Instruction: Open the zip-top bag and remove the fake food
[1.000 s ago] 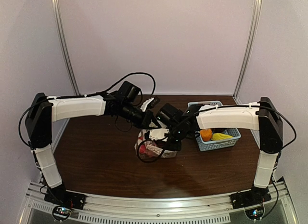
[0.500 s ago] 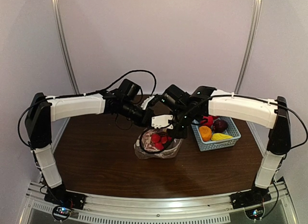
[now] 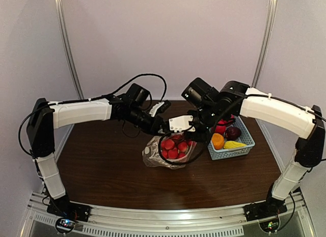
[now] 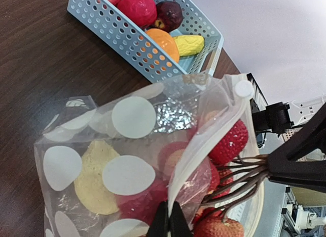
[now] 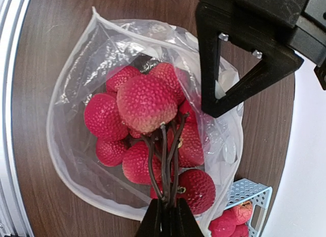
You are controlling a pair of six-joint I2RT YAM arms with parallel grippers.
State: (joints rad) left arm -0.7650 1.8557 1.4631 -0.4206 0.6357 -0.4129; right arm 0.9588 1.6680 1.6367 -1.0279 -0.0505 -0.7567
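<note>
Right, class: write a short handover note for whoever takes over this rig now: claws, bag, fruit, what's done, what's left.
Left claw: shut on the rim of the zip-top bag, holding it open.
Right claw: shut on the stems of the red fruit bunch, over the bag's mouth.
Done: bag open; several fruits in the blue basket.
Left: move the bunch to the basket; a yellowish piece lies in the bag.

One zip-top bag (image 4: pixel 132 117), one blue basket (image 4: pixel 127 38), one cluster of red fruits (image 5: pixel 145 102).
</note>
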